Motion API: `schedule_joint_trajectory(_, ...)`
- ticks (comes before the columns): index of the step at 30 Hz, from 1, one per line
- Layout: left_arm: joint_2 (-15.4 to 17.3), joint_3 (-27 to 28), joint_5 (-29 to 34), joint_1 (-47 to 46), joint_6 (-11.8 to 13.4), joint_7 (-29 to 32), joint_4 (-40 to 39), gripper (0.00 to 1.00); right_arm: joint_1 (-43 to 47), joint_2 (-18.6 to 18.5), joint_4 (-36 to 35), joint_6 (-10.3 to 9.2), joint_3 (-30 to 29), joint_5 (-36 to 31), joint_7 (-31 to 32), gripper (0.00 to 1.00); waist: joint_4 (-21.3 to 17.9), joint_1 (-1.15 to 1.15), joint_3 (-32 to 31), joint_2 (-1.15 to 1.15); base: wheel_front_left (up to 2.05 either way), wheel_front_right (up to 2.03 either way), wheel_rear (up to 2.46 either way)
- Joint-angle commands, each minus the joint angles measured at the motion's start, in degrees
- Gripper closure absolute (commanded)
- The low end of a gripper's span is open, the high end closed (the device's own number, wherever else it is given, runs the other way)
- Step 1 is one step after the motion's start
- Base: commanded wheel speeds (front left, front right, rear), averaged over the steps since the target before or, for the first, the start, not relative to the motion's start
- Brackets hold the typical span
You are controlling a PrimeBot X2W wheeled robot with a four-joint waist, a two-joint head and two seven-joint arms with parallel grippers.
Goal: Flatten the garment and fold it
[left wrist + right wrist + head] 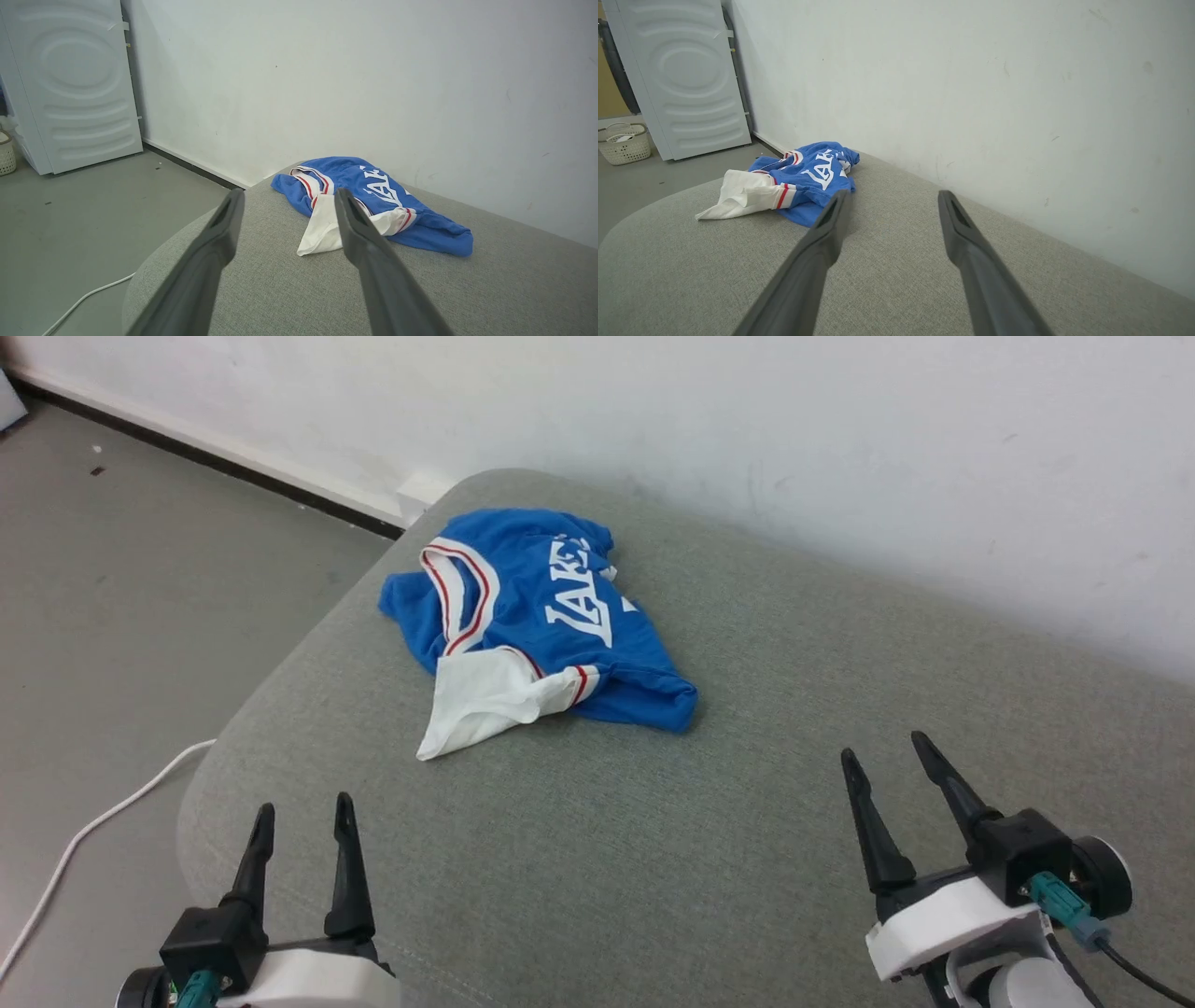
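The garment point(551, 616) is a bright blue jersey T-shirt with white letters, lying crumpled near the far left corner of the grey-green upholstered surface point(653, 821). A white sleeve end edged with red stripes spills toward me. It also lies ahead in the left wrist view point(373, 205) and to the left in the right wrist view point(803, 182). My left gripper point(305, 803) stands open at the lower left, well short of the shirt. At the lower right my right gripper point(884, 747) is open too, with nothing between its fingers.
A white wall point(747, 429) runs close behind the surface. Grey floor point(112, 616) lies to the left, with a white cable point(93, 826) on it. A white appliance point(70, 84) and a pale basket point(623, 144) stand farther off.
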Motion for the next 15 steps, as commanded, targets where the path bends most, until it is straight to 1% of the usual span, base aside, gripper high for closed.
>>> schedule_joint_trajectory(1, -0.28, 0.13, -0.38, 1.04, 0.47, -0.68, 0.15, 0.0, -1.09, 0.2, 0.37, -0.11, 0.28, 0.29, -0.65, 0.0, 0.54, 0.0, 0.1, 0.0, 0.0, 0.0, 0.0)
schedule_joint_trajectory(15, -0.32, 0.4, -1.07, 1.71, 0.6, -2.25, 0.37, 0.0, -1.97, 0.23, 1.49, -0.12, 0.85, 0.47, -2.22, 0.0, 3.39, 0.0, -0.01, 0.0, 0.0, 0.0, 0.0)
